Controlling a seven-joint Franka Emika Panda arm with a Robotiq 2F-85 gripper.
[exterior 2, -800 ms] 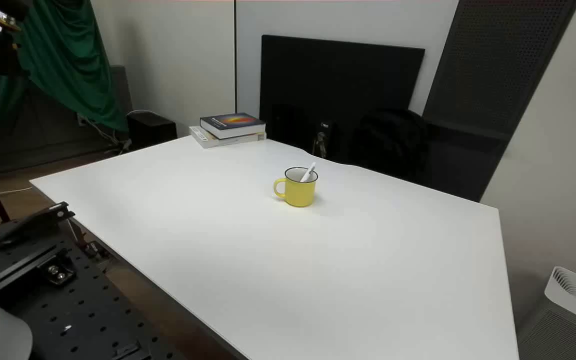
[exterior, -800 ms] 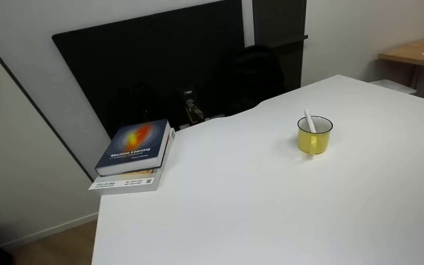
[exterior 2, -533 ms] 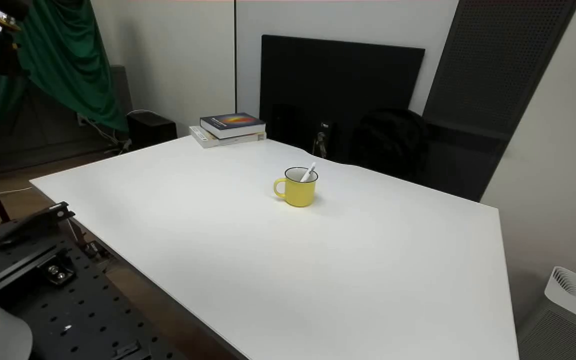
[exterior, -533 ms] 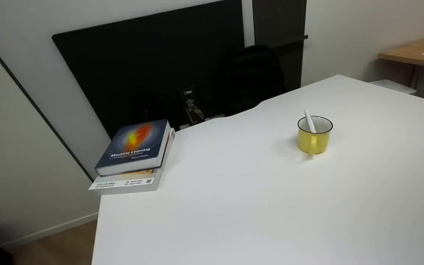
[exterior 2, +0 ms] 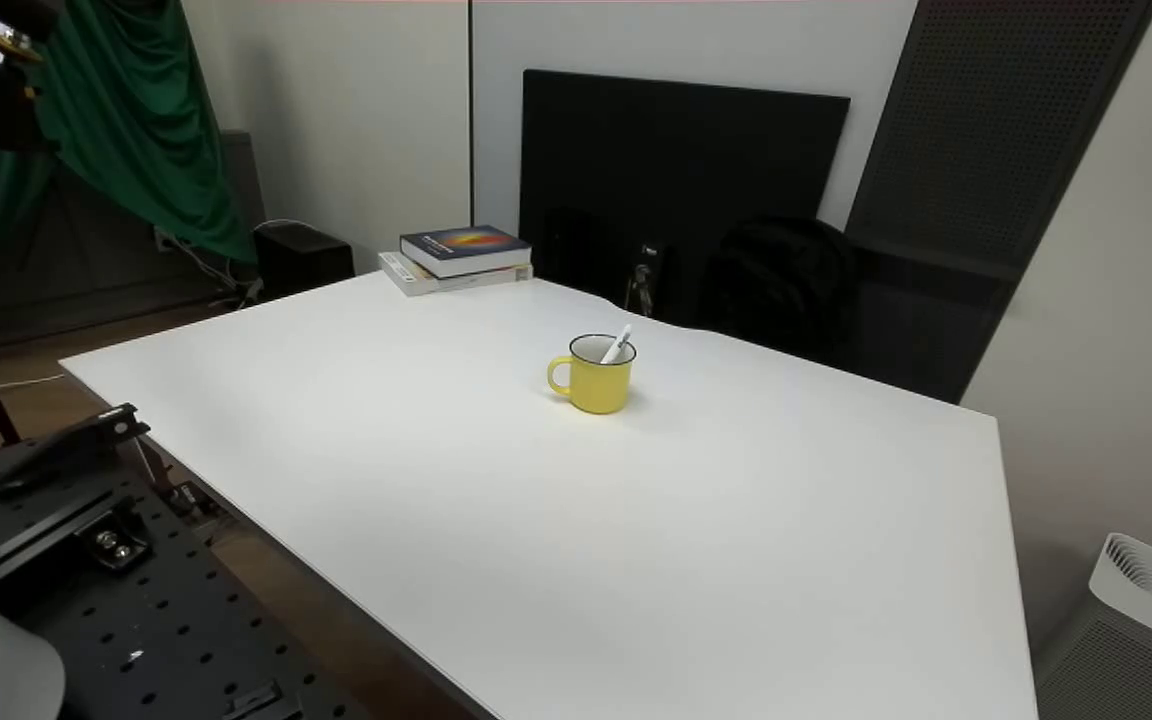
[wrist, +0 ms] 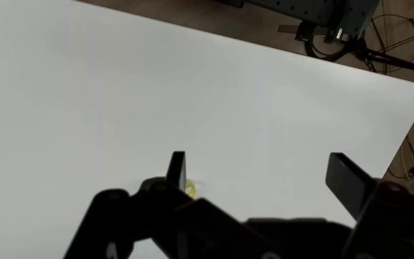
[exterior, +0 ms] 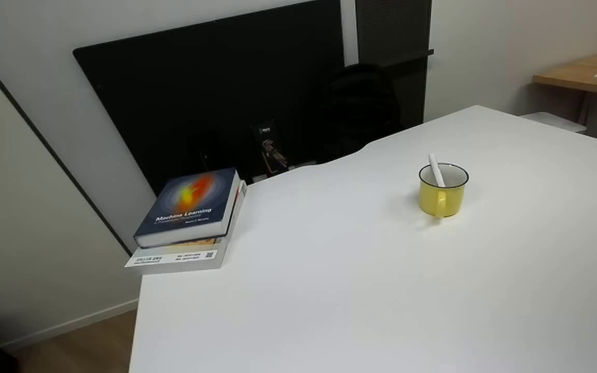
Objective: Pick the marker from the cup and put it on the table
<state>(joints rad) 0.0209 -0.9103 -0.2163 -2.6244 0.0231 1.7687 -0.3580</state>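
Free table surrounds the cup — 2 stacked books block 1 corner, well apart.

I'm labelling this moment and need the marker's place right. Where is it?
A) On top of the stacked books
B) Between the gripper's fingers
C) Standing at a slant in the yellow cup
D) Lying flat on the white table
C: in both exterior views the marker slants up out of the yellow cup.

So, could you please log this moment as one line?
fingers: open; marker: leaning in cup; cup: upright on table; placing: not done
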